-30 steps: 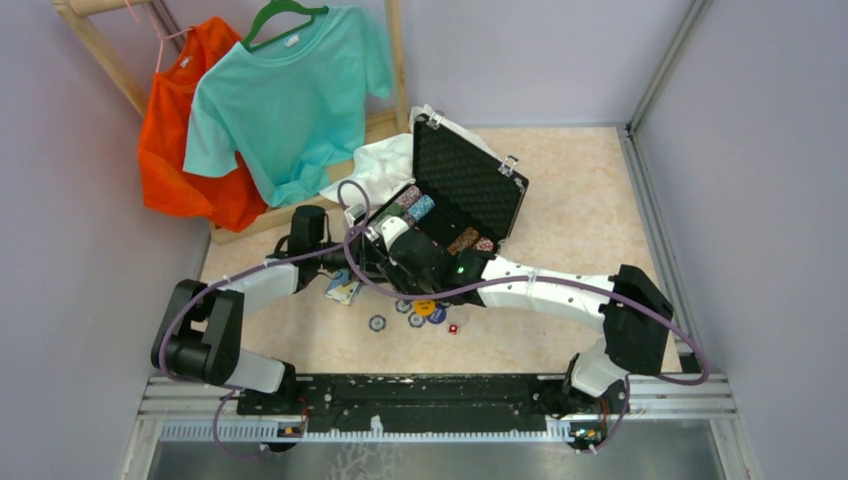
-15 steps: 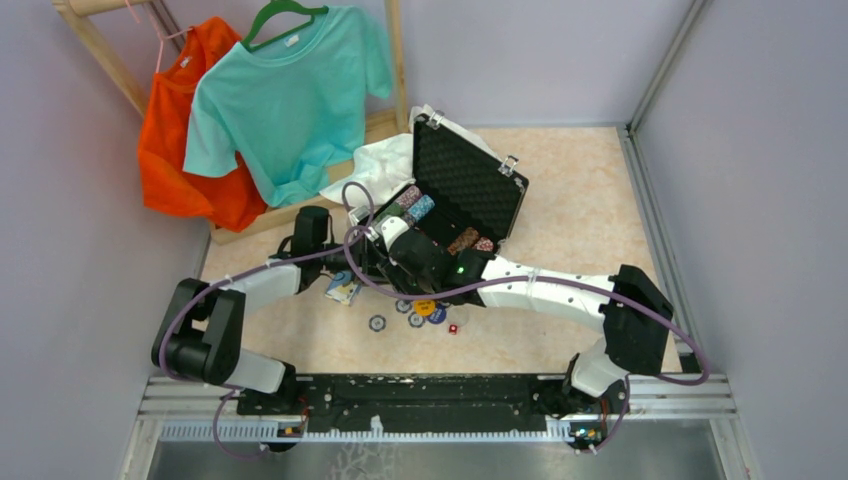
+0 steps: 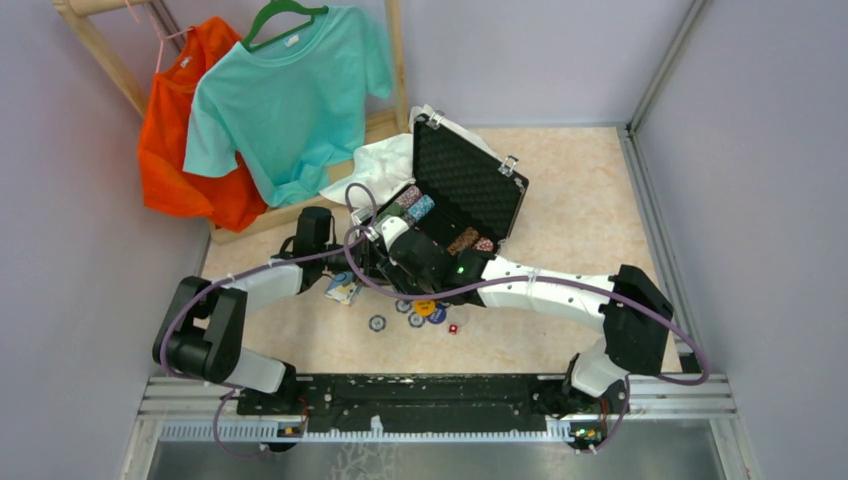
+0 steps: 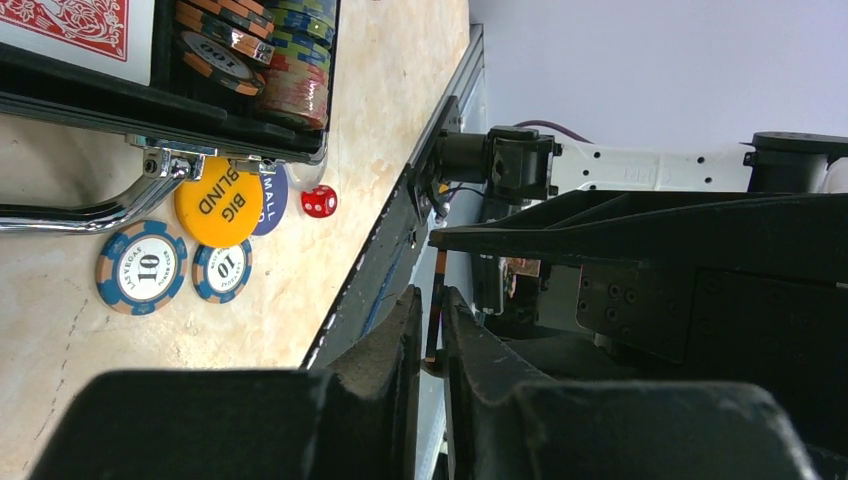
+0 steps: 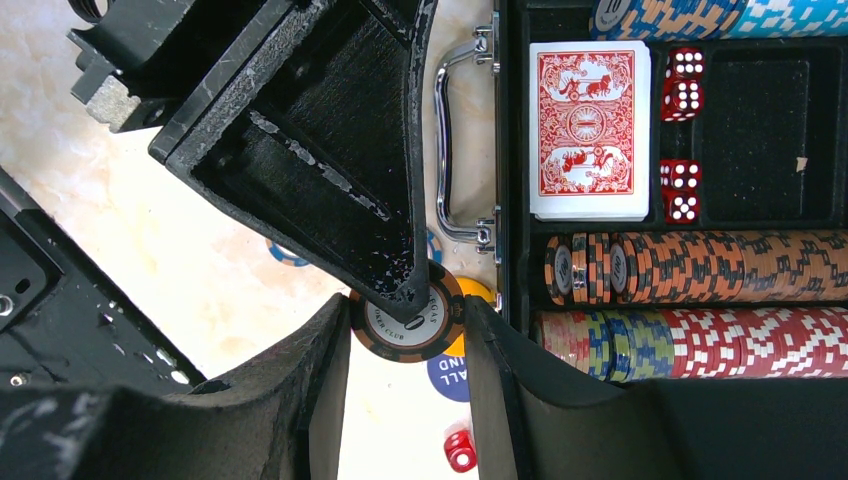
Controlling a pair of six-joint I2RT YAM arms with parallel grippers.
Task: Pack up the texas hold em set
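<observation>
1. Beige tabletop (image 3: 570, 220) — the open case (image 3: 470, 180) sits far centre, with loose chips (image 4: 140, 268), a yellow button (image 4: 218, 200) and a red die (image 4: 319, 201) just near of it
2. By the case handle the right gripper (image 5: 405, 345) pinches a brown chip (image 5: 400, 318), barely moved over the last second
3. Fingers closing on the brown chip, the left gripper (image 4: 430, 320) has edged right — the chip probably still needs slotting into its row

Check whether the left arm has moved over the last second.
Yes. The left arm has crept slightly right, toward the open black case.
</observation>
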